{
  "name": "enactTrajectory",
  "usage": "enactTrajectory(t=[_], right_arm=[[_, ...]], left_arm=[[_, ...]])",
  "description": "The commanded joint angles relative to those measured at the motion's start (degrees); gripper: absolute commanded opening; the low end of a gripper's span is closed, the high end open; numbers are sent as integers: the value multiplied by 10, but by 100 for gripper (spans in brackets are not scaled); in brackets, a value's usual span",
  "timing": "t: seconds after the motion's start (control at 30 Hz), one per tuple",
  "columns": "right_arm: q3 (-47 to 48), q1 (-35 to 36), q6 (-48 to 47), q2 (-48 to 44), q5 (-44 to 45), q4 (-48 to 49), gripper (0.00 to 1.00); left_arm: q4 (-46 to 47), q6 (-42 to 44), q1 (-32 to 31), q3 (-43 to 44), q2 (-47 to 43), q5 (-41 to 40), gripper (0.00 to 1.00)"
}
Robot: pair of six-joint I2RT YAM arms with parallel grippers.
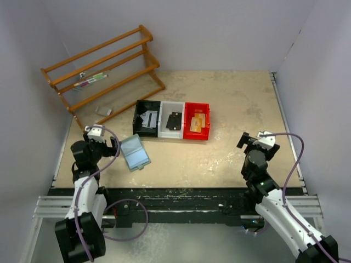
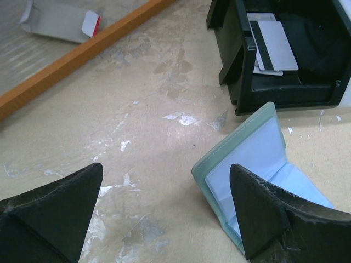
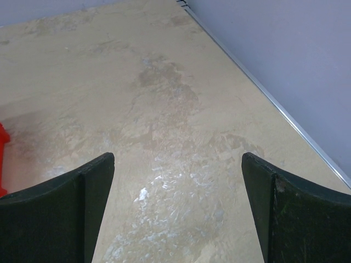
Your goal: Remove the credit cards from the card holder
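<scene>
The card holder (image 1: pixel 135 153) lies open on the table, grey-green outside, with only pale sleeves showing inside (image 2: pixel 258 159). Credit cards lie in the three bins: silvery ones (image 2: pixel 274 46) in the black bin (image 1: pixel 147 118), a black one (image 1: pixel 174 120) in the white bin (image 1: pixel 171 131), orange-gold ones (image 1: pixel 198 123) in the red bin (image 1: pixel 189 118). My left gripper (image 2: pixel 167 192) is open just left of the holder, its right finger (image 2: pixel 258 219) in front of the cover. My right gripper (image 3: pixel 178 181) is open over bare table at the right, holding nothing.
A wooden rack (image 1: pixel 104 66) stands at the back left, its rail (image 2: pixel 82 52) near a small cardboard box (image 2: pixel 60 22). A pen-like item (image 1: pixel 90 81) rests on the rack. Walls enclose the table (image 1: pixel 236 104) on three sides; the red bin's corner (image 3: pixel 2 159) shows at the left.
</scene>
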Motion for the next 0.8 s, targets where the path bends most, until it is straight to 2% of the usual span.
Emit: enactTrajectory(t=[0.0,0.07,0.13,0.23,0.27,0.3,0.37,0.5,0.7,0.77], right_arm=[[-17,1,-17,52,55,132,100],[-22,2,-23,80,54,160,100],[-12,2,9,91,13,122,100],[-14,1,0,93,5,127,100],[-17,2,-40,84,-8,146,100],[-29,7,-83,60,-65,167,100],[-31,22,-112,14,-141,121,100],[-40,23,-86,-13,-89,112,99],[-38,19,-60,22,-88,134,100],[-36,12,-59,30,-94,135,99]], left_arm=[[52,-7,-1,-18,-49,12,99],[45,-11,-1,-33,-90,1,99],[33,-18,-1,-48,-141,-14,99],[13,-26,-1,-66,-196,-42,99],[9,-30,-2,-72,-212,-53,99],[6,-35,-3,-82,-227,-64,99],[-7,-36,-3,-83,-248,-65,99],[-16,-34,-3,-87,-267,-57,99],[-2,-32,-6,-84,-241,-59,99],[15,-24,-7,-93,-237,-38,99]])
